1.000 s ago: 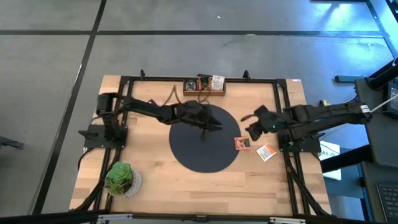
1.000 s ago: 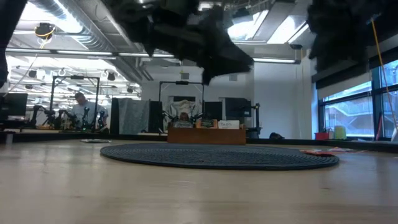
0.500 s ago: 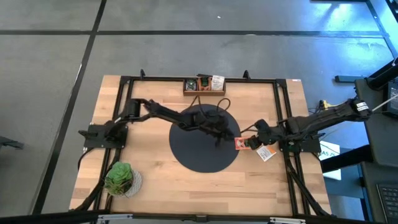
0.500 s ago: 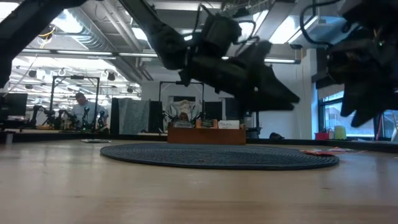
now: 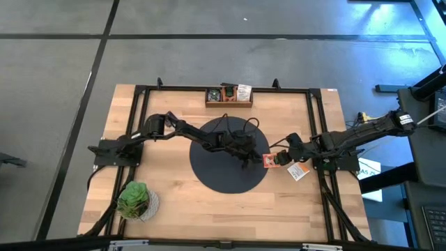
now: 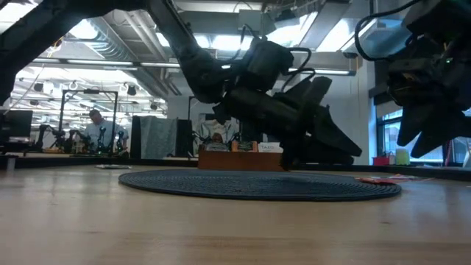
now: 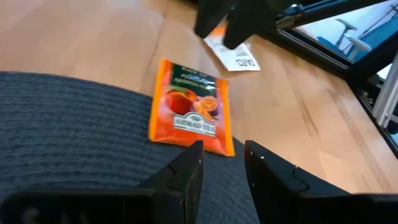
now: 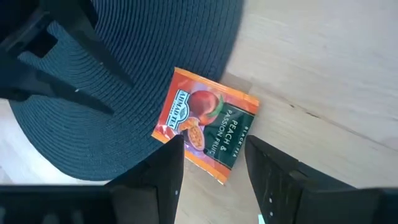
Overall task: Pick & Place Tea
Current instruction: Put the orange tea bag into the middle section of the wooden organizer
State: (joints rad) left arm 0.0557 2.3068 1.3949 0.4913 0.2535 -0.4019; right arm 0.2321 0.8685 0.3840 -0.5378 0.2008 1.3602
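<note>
An orange peach tea packet (image 5: 268, 160) lies flat, one edge on the rim of the black round mat (image 5: 219, 174), the rest on the wood. It shows in the left wrist view (image 7: 189, 111) and the right wrist view (image 8: 205, 124). My left gripper (image 5: 252, 158) reaches across the mat, open, its fingertips (image 7: 222, 163) just short of the packet. My right gripper (image 5: 277, 160), also open, hovers at the packet's other side (image 8: 211, 171). A second orange-and-white packet (image 5: 298, 170) lies on the wood to the right.
A wooden box (image 5: 228, 95) holding more packets stands at the far edge. A green leafy plant (image 5: 136, 199) sits at the near left corner. Black frame rails (image 5: 317, 125) run along the table's sides. Bare wood lies near and left of the mat.
My left gripper has moved from the mat's middle toward the right edge and come down low near the orange packet. My right gripper has swung toward the near edge and dropped beside the same packet. The packets have stayed in place.
</note>
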